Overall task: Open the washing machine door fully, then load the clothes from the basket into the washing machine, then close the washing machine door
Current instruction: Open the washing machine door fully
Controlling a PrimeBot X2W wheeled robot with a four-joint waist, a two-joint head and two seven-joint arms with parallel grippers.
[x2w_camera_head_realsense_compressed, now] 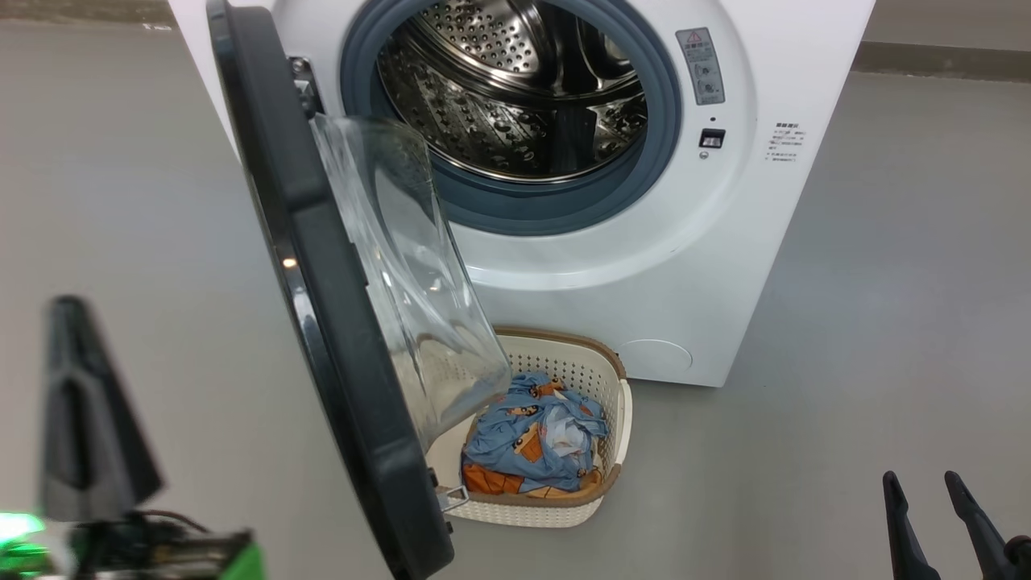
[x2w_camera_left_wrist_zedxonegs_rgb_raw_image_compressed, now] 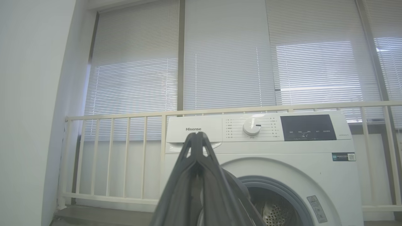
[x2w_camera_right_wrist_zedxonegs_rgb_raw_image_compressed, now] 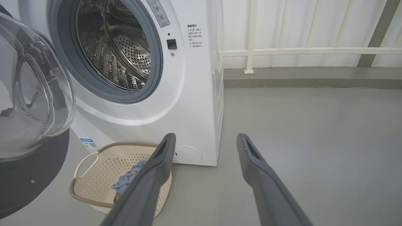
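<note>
The white washing machine (x2w_camera_head_realsense_compressed: 693, 266) stands ahead with its steel drum (x2w_camera_head_realsense_compressed: 515, 89) exposed. Its black door (x2w_camera_head_realsense_compressed: 322, 306) is swung out toward me, the clear glass bowl (x2w_camera_head_realsense_compressed: 403, 274) hanging over the basket. The cream basket (x2w_camera_head_realsense_compressed: 564, 503) sits on the floor before the machine and holds the blue and orange clothes (x2w_camera_head_realsense_compressed: 532, 439). My left gripper (x2w_camera_head_realsense_compressed: 68, 310) is shut and empty at the lower left, left of the door. My right gripper (x2w_camera_head_realsense_compressed: 922, 481) stands open and empty at the lower right, apart from the basket (x2w_camera_right_wrist_zedxonegs_rgb_raw_image_compressed: 94, 175) and clothes (x2w_camera_right_wrist_zedxonegs_rgb_raw_image_compressed: 127, 182).
Grey floor (x2w_camera_head_realsense_compressed: 886, 282) spreads to both sides of the machine. Behind the machine (x2w_camera_left_wrist_zedxonegs_rgb_raw_image_compressed: 267, 147) runs a cream railing (x2w_camera_left_wrist_zedxonegs_rgb_raw_image_compressed: 125, 157) before blinds-covered windows. A white wall (x2w_camera_left_wrist_zedxonegs_rgb_raw_image_compressed: 28, 110) stands at the left in the left wrist view.
</note>
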